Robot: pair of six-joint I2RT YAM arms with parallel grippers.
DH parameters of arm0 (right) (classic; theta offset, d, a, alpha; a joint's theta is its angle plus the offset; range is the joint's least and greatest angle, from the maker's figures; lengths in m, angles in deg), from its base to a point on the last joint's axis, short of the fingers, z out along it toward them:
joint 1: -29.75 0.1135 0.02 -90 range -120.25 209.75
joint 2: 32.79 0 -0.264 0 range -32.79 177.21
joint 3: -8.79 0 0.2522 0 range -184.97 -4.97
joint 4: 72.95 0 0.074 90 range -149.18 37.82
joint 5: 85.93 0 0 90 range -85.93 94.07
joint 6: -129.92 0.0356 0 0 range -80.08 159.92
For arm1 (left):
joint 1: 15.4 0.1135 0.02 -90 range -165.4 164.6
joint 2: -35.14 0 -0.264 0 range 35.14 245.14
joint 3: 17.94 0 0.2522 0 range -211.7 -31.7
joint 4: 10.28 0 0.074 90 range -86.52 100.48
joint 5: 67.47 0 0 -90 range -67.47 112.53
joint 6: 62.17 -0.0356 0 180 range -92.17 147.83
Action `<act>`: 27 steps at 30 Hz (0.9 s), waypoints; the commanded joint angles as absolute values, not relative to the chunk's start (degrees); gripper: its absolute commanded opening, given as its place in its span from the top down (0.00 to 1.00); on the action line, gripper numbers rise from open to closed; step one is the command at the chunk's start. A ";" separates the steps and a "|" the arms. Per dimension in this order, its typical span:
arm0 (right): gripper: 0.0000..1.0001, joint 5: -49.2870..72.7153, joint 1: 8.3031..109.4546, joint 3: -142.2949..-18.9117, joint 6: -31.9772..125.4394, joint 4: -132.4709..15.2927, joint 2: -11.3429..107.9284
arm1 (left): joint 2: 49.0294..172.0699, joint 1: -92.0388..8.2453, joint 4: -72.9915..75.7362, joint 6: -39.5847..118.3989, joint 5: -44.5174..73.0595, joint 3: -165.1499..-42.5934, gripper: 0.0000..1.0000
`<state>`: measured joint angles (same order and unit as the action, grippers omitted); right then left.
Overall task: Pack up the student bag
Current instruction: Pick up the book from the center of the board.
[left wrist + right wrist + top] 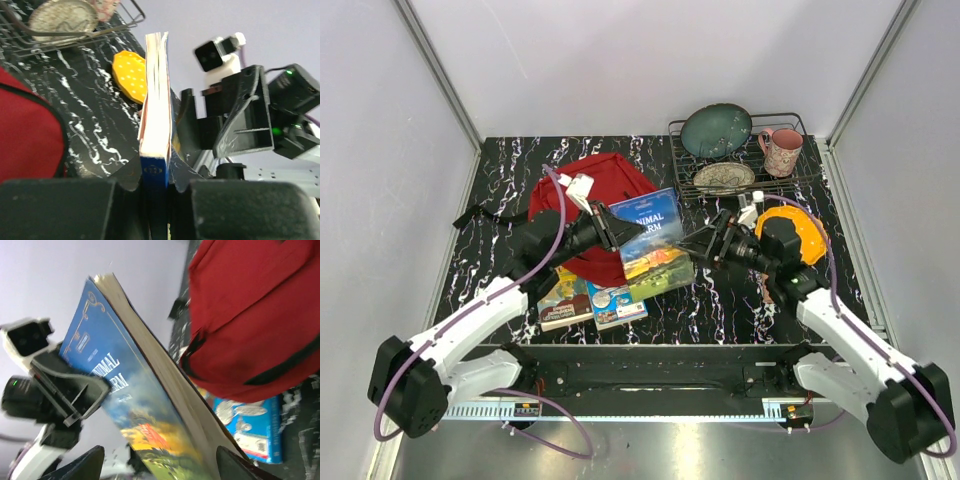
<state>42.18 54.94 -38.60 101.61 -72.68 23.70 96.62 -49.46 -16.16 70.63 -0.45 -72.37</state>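
Surface: black, white-veined counter (pixel 740 300), grey walls around.
Top view, bag: red fabric backpack (pixel 600 185) lying flat on the counter.
Top view, book: blue paperback (pixel 655 245) lifted at the backpack's right edge, overlapping it.
Left wrist view, left claw (pixel 156 182): clenched on the book's near edge, right of the backpack.
Right wrist view, right claw (pixel 160 467): spread around the book's opposite edge, gap at one finger; backpack beyond.

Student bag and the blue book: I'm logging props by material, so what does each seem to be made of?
The student bag looks like matte red woven fabric: it sags and creases softly, with black trim. The blue book seems to be a paperback, with a thin printed card cover, probably smooth-coated, and cream paper page edges showing along its side.
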 commanded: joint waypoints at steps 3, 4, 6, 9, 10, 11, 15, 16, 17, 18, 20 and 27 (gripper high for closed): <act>0.02 22.09 55.15 -41.02 95.63 -48.99 13.71 | 87.71 -45.55 -11.30 67.11 10.57 -72.13 1.00; 0.02 23.13 55.15 -40.13 96.77 -50.82 13.36 | 86.31 -45.11 -10.42 67.20 11.62 -71.96 1.00; 0.02 26.47 55.41 -37.07 100.80 -53.98 13.18 | 85.42 -44.23 -9.62 67.55 14.26 -72.13 1.00; 0.02 26.84 56.99 -34.68 104.07 -58.65 14.14 | 85.15 -43.61 -9.53 68.25 15.23 -72.75 1.00; 0.02 26.40 59.17 -34.50 104.60 -61.44 14.58 | 85.07 -43.61 -9.88 68.69 15.59 -72.92 1.00; 0.02 25.79 60.50 -34.24 105.13 -63.12 16.59 | 85.24 -43.61 -10.67 70.26 15.85 -72.75 1.00; 0.02 22.02 66.74 -34.07 108.02 -73.04 22.48 | 85.59 -43.61 -15.32 75.54 16.12 -71.34 1.00; 0.02 21.65 67.28 -33.71 108.55 -78.38 23.28 | 85.51 -43.61 -15.94 76.51 16.12 -70.65 1.00; 0.02 21.39 68.06 -33.54 108.91 -80.87 25.20 | 85.50 -43.61 -16.38 78.35 16.38 -70.29 1.00; 0.02 20.95 68.25 -33.36 109.52 -83.33 26.26 | 85.50 -43.61 -17.17 79.06 16.47 -70.03 1.00; 0.02 20.34 68.86 -33.44 110.05 -88.44 29.07 | 85.24 -43.61 -17.96 81.08 16.29 -69.06 1.00; 0.01 17.69 70.70 -33.09 113.82 -103.03 37.16 | 85.24 -43.61 -22.96 86.09 16.82 -66.25 1.00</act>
